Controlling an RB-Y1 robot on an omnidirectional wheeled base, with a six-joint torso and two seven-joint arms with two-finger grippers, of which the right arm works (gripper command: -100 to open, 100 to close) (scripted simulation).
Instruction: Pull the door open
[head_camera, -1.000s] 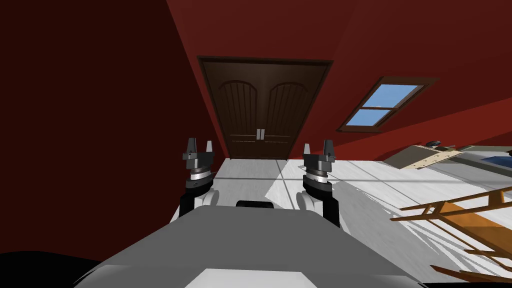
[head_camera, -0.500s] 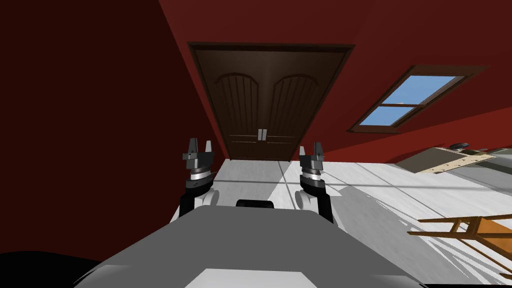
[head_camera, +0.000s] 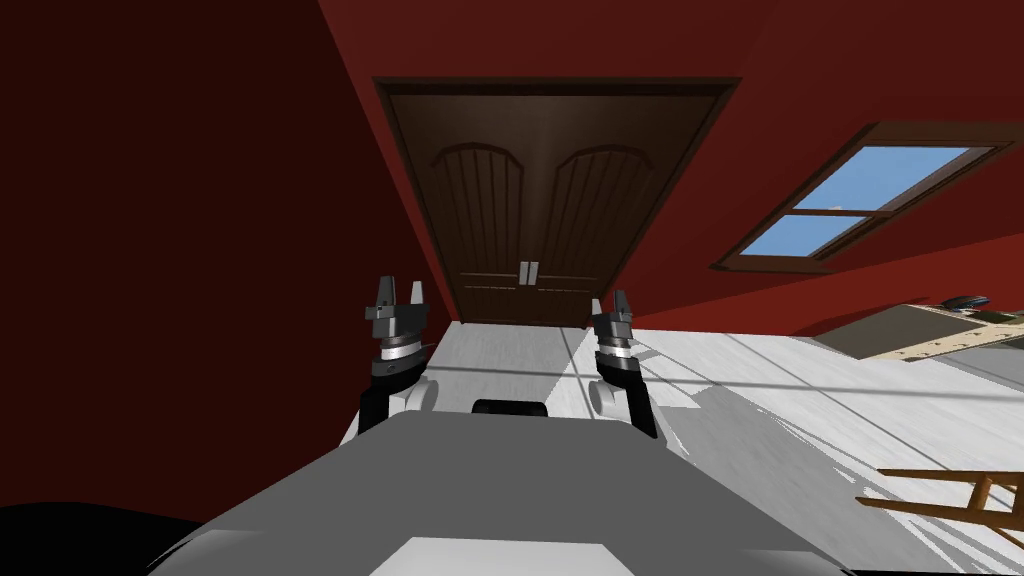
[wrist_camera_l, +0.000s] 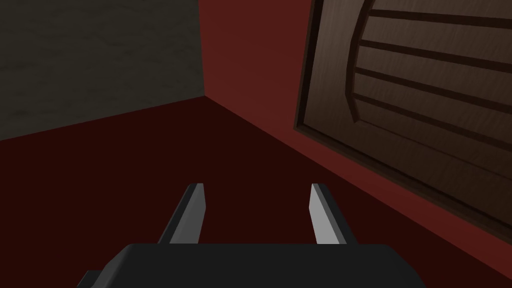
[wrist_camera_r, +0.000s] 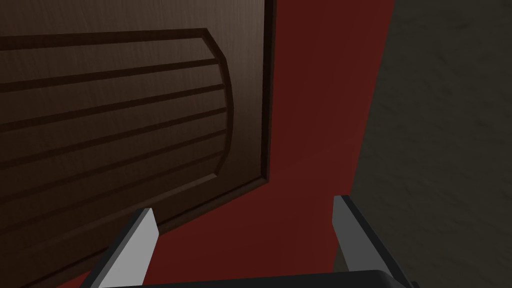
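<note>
The dark brown double door (head_camera: 540, 200) stands shut in the red wall (head_camera: 200, 200) straight ahead, at the far end of the white floor (head_camera: 780, 380), and both hands are well apart from it. The left hand (head_camera: 400, 290) is held up in front of the left leaf's lower corner, and the right hand (head_camera: 610, 302) in front of the right leaf's lower corner, so the door is between them and beyond them. The two small pale upright handles (head_camera: 528, 272) sit side by side at the middle seam, low on the door, and no finger is near them. In the left wrist view the left hand (wrist_camera_l: 255, 200) has its two thin blades wide apart with nothing between, and the door (wrist_camera_l: 425, 85) lies off to one side of it. The right hand (wrist_camera_r: 245, 220) is also spread wide and holds nothing, with the door (wrist_camera_r: 115, 110) ahead. Each leaf shows fine wood grain and an arched panel with straight raised ribs inside a darker frame. A brown-framed window (head_camera: 865, 200) with blue sky is in the wall to the right.
</note>
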